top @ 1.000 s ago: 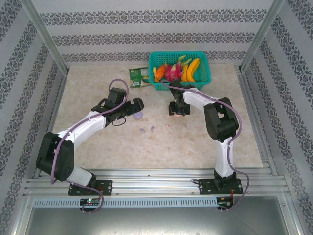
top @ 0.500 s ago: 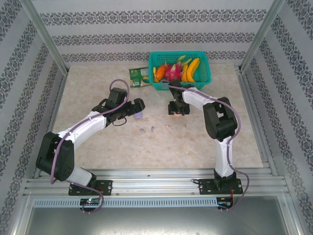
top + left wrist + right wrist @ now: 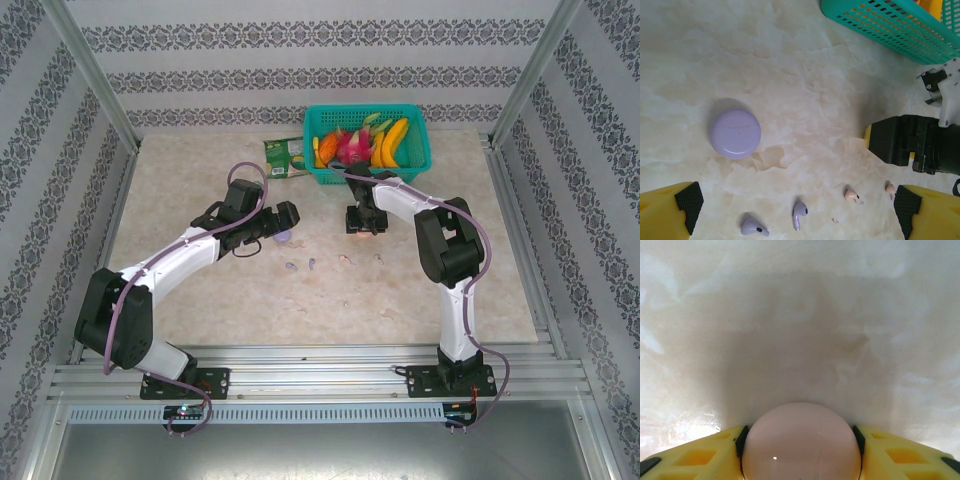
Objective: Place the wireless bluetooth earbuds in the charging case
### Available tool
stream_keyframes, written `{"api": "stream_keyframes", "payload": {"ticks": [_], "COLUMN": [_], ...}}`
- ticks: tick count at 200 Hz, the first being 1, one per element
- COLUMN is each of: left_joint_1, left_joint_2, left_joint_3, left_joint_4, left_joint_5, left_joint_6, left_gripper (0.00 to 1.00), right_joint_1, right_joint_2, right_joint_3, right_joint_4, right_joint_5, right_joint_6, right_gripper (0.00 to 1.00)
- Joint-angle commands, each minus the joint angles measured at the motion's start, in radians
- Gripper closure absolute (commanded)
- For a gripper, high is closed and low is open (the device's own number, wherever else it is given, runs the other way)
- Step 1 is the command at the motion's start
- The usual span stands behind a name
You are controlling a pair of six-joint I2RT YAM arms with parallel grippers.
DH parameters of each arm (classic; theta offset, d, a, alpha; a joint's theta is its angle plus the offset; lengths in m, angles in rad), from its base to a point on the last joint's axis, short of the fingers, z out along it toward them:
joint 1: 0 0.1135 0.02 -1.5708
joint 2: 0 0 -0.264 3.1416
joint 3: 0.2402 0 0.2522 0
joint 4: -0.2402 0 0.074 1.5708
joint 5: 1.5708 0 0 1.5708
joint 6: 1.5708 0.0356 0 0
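Observation:
A round pale pink charging case (image 3: 801, 452) sits between my right gripper's (image 3: 800, 437) yellow fingers, both black pads (image 3: 742, 439) touching its sides, just above the table. From above, that right gripper (image 3: 362, 222) hangs in front of the basket. My left gripper (image 3: 796, 206) stands open above the table, nothing between its fingers. Below it lie a closed lavender case (image 3: 735, 134), two lavender earbuds (image 3: 754, 227) (image 3: 799, 214) and two pink earbuds (image 3: 852, 194) (image 3: 889, 188). In the top view the lavender earbuds (image 3: 291, 267) and pink earbuds (image 3: 345, 260) lie in a loose row between the arms.
A teal basket (image 3: 420, 160) with fruit stands at the back of the table, close behind the right gripper. A green packet (image 3: 284, 158) lies to its left. Metal rails edge the table on both sides.
The right gripper's fingers have closed in on the pink case. The left arm has barely shifted.

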Motion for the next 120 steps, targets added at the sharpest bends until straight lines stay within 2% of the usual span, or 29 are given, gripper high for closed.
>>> {"api": "stream_keyframes", "payload": {"ticks": [1,64,120], "left_joint_1": [-0.018,-0.043,-0.134], "left_joint_2": [0.014,0.021,0.113], "left_joint_3": [0.007,-0.1,-0.185], "left_joint_4": [0.046,0.275,0.628], "left_joint_5": [0.004,0.041,0.034], "left_joint_6": [-0.005,-0.032,-0.066], "left_gripper": [0.0,0.0,0.01], "right_joint_1": [-0.005,-0.001,-0.023], "right_joint_2": [-0.019,-0.201,-0.319], "right_joint_3": [-0.028,-0.157,-0.245], "right_joint_4": [0.01,0.142,0.319], "right_joint_5": [-0.015,-0.117,-0.232], "right_joint_6": [0.022,0.221,0.545], "right_gripper": [0.5,0.53,0.52]}}
